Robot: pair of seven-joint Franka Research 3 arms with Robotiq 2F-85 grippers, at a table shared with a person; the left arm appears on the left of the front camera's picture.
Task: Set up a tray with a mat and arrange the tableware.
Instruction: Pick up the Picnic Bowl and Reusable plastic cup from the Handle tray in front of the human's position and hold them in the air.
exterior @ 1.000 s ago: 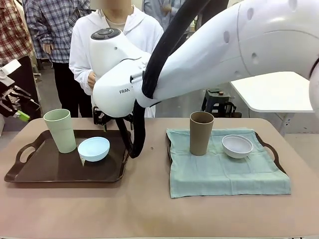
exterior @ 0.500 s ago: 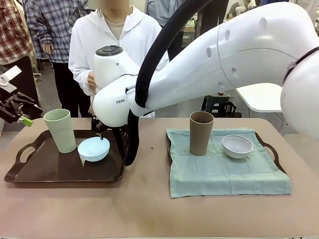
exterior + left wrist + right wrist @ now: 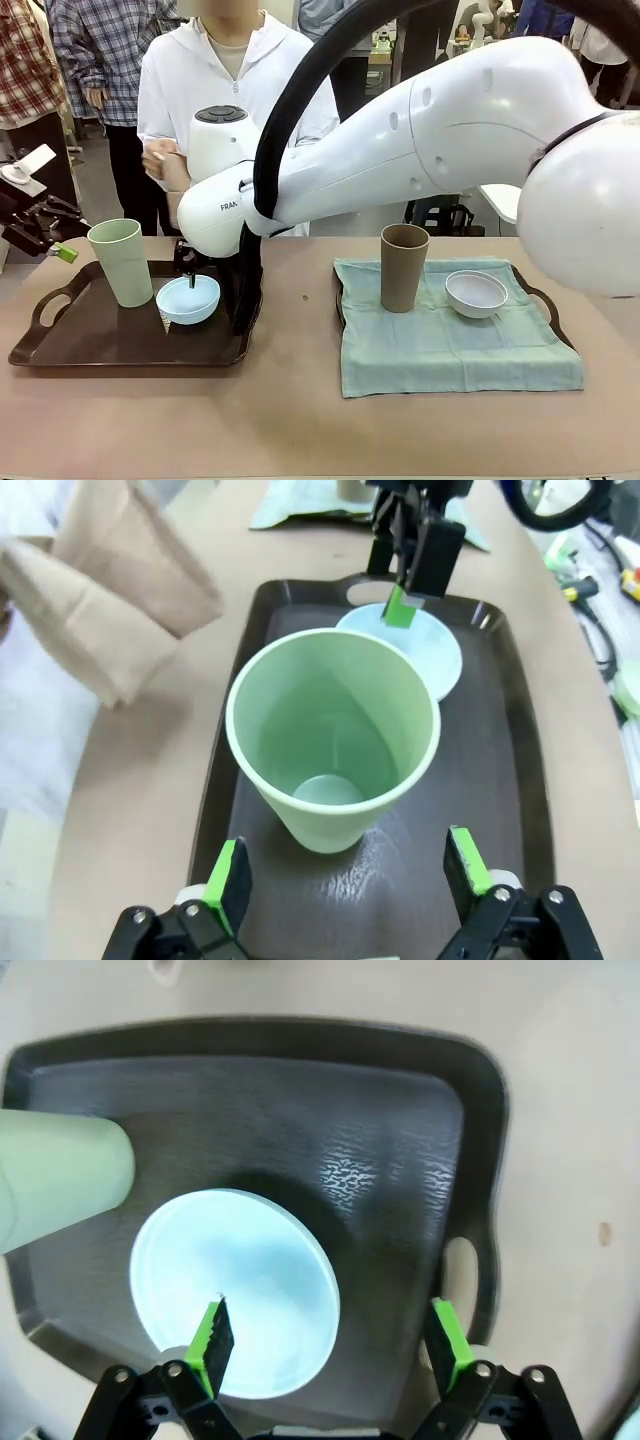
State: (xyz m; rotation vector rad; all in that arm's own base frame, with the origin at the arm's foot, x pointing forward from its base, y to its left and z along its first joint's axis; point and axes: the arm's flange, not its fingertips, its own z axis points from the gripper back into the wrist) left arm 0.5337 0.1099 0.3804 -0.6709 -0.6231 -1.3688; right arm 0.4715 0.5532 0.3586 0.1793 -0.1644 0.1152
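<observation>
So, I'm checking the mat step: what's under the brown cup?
A pale green mat, spread over a dark tray whose rim and handle show; the tray's floor under it is covered.

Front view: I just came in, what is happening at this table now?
The right arm reaches across the middle to the dark tray on the robot's left. Its jaws stand open over the rim of the light blue bowl, not closed on it. The left arm has its jaws open too, facing the pale green cup on that tray without touching it. On the other tray, a green mat already carries the brown cup and the white bowl. A person stands at the far side.
</observation>
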